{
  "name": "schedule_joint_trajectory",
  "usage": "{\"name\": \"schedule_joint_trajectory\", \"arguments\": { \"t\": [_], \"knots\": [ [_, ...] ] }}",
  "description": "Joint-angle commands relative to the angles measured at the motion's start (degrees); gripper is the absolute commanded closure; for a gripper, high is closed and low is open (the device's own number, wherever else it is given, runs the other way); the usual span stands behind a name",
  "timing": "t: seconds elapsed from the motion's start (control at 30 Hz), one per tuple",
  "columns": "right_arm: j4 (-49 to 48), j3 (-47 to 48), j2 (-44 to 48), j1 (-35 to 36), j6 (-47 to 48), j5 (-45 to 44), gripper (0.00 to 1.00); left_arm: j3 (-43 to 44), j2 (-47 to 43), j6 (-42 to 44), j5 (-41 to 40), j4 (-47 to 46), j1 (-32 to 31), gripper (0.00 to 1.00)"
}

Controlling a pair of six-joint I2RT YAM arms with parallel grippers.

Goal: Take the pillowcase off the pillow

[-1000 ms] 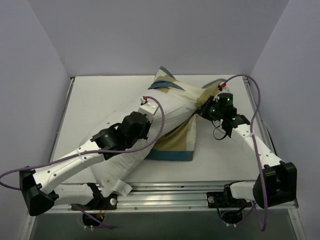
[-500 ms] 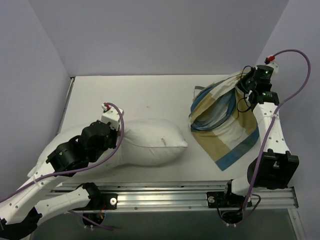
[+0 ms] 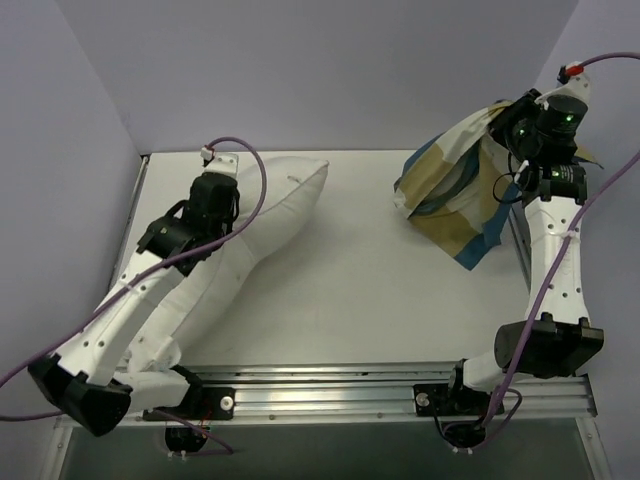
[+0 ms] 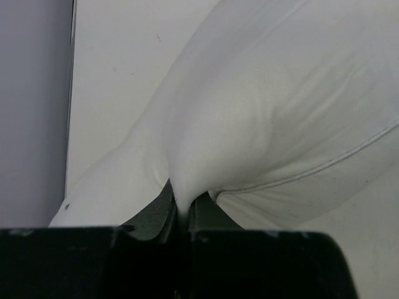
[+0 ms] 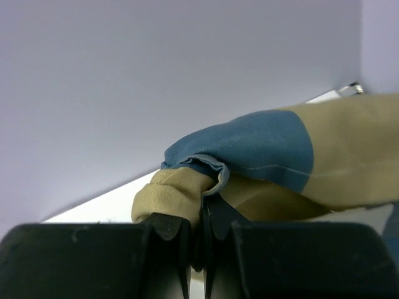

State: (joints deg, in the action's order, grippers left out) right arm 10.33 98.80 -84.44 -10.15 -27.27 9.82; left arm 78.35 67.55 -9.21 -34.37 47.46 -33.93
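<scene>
"Where's the pillow (image 3: 275, 210)?"

"On the left half of the desk (image 3: 370, 290), lying slantwise from the near-left corner towards the middle of the far edge, bare white. The left gripper (image 4: 182, 210) has its jaws pinched together on a fold of it."

"And the pillowcase (image 3: 450, 195)?"

"Well apart from it, bunched up at the far-right corner. The right gripper (image 5: 198, 229) holds it up there, jaws clamped on a tan and blue edge. Its lower corner hangs down by the right edge; I can't tell if it touches the desk."
</scene>
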Motion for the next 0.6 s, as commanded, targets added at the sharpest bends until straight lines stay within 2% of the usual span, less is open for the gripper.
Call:
{"name": "schedule_joint_trajectory", "arguments": {
  "t": [0.0, 0.1, 0.2, 0.33, 0.4, 0.43, 0.53, 0.57],
  "knots": [
    [-2.8, -2.5, 2.4, 3.0, 0.7, 10.2, 1.00, 7.2, 5.3, 0.3, 1.4, -13.3, 4.0, 0.98],
    [-3.7, -9.7, 5.5, 9.4, 0.7, 11.2, 1.00, 10.3, 10.2, -1.2, 2.9, -16.2, 6.2, 0.98],
    [-6.5, -19.4, 9.3, 15.7, -2.4, 11.2, 1.00, 16.1, 19.3, -2.5, 4.3, -16.9, 7.2, 0.98],
    [-9.8, -32.5, 14.8, 24.9, -5.7, 7.1, 1.00, 21.3, 25.7, -4.5, 9.2, -16.3, 7.4, 0.96],
    [-9.5, -38.5, 15.4, 29.1, -5.3, 4.4, 0.98, 20.4, 26.3, -6.2, 11.4, -17.1, 7.3, 0.87],
    [-9.2, -40.3, 15.3, 33.2, -4.9, 3.6, 0.97, 19.1, 26.1, -6.9, 12.9, -17.7, 7.3, 0.72],
    [-9.4, -48.2, 14.4, 40.2, -4.5, 0.9, 0.90, 11.5, 22.3, -9.9, 15.6, -20.9, 7.2, 0.45],
    [-9.5, -50.3, 14.2, 41.3, -4.7, -0.1, 0.89, 9.1, 20.9, -11.4, 16.2, -21.8, 7.2, 0.40]
  ]
}}
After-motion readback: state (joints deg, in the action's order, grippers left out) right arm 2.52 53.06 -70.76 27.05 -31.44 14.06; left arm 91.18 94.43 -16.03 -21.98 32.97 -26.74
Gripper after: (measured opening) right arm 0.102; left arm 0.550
